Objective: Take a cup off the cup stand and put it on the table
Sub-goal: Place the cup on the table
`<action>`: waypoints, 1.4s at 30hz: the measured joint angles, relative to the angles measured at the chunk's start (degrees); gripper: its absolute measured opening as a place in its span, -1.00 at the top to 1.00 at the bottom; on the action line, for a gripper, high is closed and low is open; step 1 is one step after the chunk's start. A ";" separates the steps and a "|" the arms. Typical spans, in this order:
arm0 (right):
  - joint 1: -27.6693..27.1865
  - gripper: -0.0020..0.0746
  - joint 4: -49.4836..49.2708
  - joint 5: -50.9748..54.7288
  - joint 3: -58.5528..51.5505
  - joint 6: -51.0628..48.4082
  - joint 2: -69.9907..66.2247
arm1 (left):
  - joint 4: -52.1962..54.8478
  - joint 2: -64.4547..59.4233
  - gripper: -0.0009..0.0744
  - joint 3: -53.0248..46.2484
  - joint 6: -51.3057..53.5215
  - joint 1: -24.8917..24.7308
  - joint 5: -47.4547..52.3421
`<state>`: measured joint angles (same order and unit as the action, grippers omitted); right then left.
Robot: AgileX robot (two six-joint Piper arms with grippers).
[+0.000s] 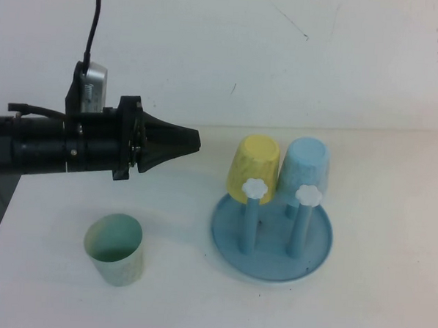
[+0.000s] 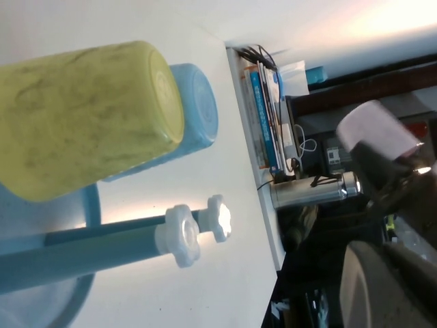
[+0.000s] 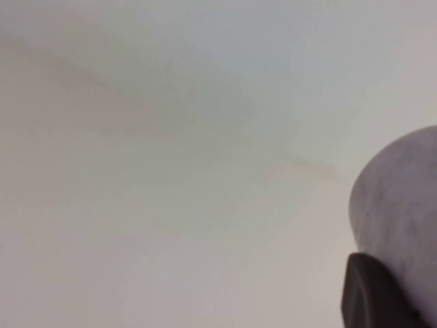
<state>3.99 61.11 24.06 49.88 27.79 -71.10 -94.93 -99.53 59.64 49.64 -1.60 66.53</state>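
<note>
The cup stand (image 1: 271, 244) is a blue dished tray right of centre on the table (image 1: 358, 303). An upturned yellow cup (image 1: 254, 168) and a blue cup (image 1: 304, 171) sit on its rear pegs. Two front pegs with white caps (image 1: 255, 188) are bare. My left gripper (image 1: 194, 139) is shut and empty, hovering left of the stand and pointing at the yellow cup (image 2: 82, 116). My right gripper is outside the high view. One of its dark fingers (image 3: 372, 294) lies against the pale speckled cup (image 3: 403, 198). The left wrist view shows that cup (image 2: 374, 131) held up beyond the table's right edge.
A pale green cup (image 1: 114, 248) stands upright on the table at the front left, below the left arm. A wall rises behind the table. Shelves with cables and a metal flask (image 2: 311, 191) lie past the right edge.
</note>
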 joint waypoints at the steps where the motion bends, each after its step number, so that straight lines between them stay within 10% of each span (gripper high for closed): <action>1: 0.00 0.87 -7.30 3.80 0.68 -5.58 -0.71 | 0.00 0.00 0.98 0.00 0.56 0.00 0.00; 15: 0.00 0.87 -64.04 44.40 19.96 -53.85 -20.68 | 3.99 -0.22 0.98 0.00 1.45 -0.36 0.00; 42: 8.40 0.87 -56.05 38.69 28.05 -54.84 -40.17 | 7.30 -0.35 0.98 0.00 2.75 -0.36 0.00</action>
<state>12.39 5.06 62.75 77.93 -27.05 -111.27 -87.63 -99.88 59.64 52.39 -1.96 66.53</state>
